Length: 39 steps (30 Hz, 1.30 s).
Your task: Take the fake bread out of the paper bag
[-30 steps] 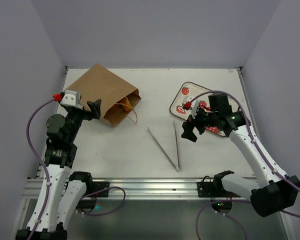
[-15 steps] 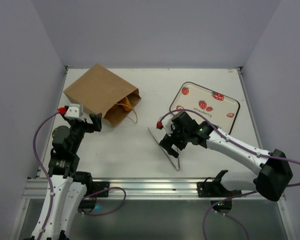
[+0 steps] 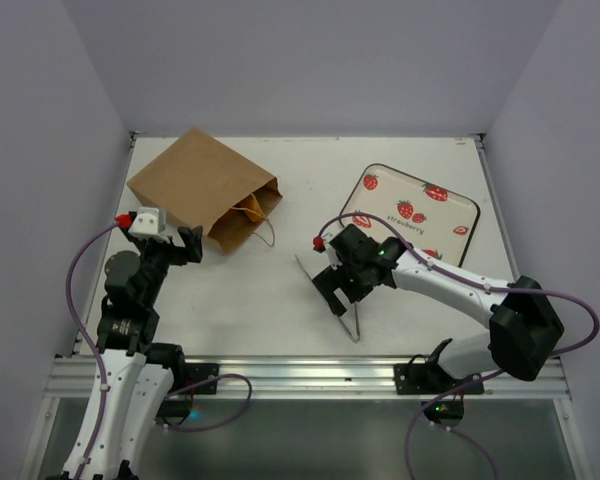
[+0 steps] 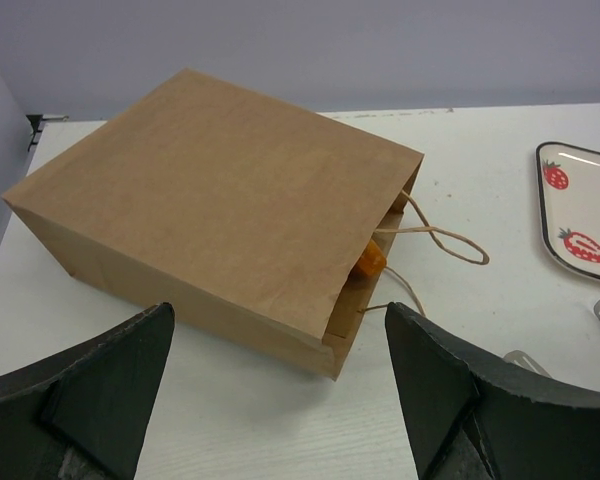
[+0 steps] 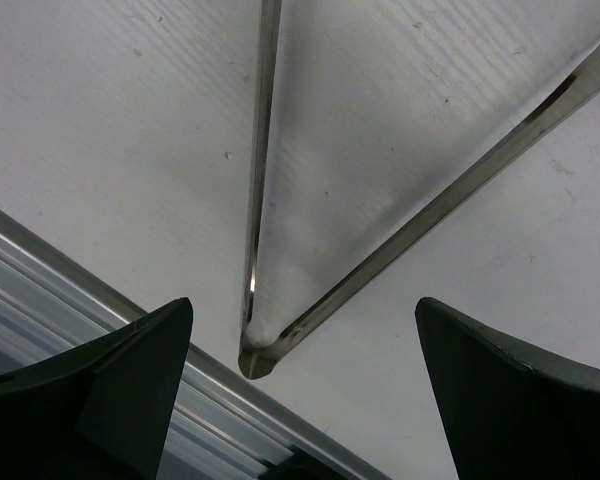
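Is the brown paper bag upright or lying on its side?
Lying on its side: the brown paper bag shows a broad face upward, its mouth opens sideways, and its twisted handles trail on the white table.

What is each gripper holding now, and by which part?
Nothing is held. The left gripper stands open facing the paper bag; the right gripper stands open over the metal tongs.

Brown paper bag; white tray with red strawberries; silver tongs.
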Each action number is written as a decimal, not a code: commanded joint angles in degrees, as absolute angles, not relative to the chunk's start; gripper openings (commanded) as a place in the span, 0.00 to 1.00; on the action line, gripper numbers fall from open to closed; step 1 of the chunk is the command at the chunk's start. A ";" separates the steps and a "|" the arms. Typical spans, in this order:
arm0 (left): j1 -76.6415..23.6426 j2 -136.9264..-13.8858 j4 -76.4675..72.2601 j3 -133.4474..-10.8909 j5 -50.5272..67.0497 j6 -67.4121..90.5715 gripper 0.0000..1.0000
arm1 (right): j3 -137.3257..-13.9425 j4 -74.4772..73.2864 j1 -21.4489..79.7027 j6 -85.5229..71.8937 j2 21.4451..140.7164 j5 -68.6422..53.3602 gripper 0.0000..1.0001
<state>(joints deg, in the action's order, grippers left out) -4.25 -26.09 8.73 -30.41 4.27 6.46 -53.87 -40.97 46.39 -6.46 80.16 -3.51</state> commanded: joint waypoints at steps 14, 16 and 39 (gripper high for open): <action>-4.22 -26.45 8.17 -30.67 4.31 6.15 0.90 | -51.50 -39.99 46.58 -13.27 86.12 -5.27 0.99; -4.22 -26.46 8.09 -30.67 4.31 5.98 0.90 | -52.73 -39.99 46.58 -13.27 87.79 -5.19 0.99; -4.22 -24.96 7.65 -30.41 4.83 5.98 0.90 | -59.41 -36.21 46.58 -14.68 98.61 5.00 0.98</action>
<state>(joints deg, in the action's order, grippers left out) -4.25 -25.58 8.64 -30.39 4.32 6.42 -57.32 -42.61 46.61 -14.37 97.34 -0.03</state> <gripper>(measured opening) 0.901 0.984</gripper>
